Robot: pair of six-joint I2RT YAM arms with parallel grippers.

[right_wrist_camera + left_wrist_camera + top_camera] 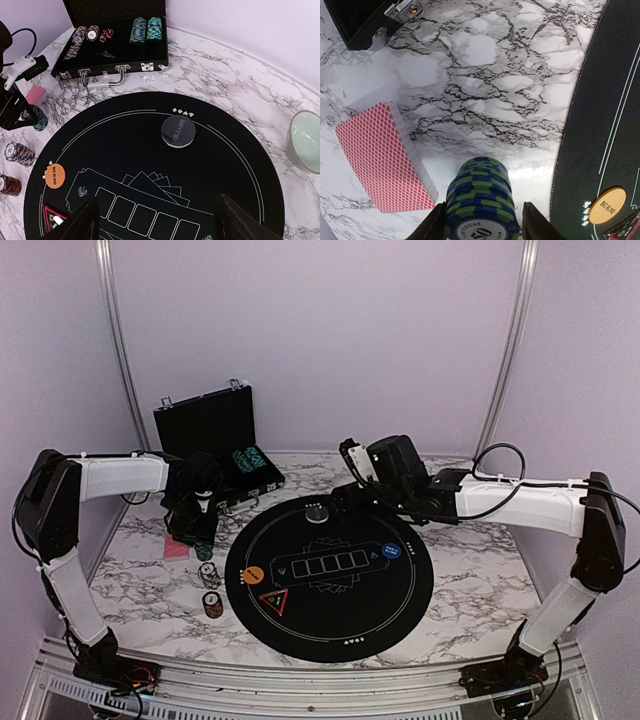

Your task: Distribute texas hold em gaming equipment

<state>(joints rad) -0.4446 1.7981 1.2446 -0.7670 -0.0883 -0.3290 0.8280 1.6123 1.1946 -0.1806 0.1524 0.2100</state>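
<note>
Left claw (484, 206): we see its fingers pressed to both sides of the blue-and-green chip stack (480, 182), pinching it just off the left edge of the felt mat (330, 625).
Card deck (380, 155): red-backed, flat on the tabletop (485, 75), just left of that stack and not touching it.
Grip: we judge the squeeze should catch the lowest chips too and stay square. The lift should then go straight up, stack upright, so no chip slides out and the deck is not nudged.
Waiting stacks: pale chip stack (209, 573) and reddish chip stack (212, 604) stand near the mat's left rim.
On the mat: orange disc (254, 575), dealer disc (178, 132), blue disc (392, 551).
Right claw (160, 220): spread wide, holding nothing, over the mat.
</note>
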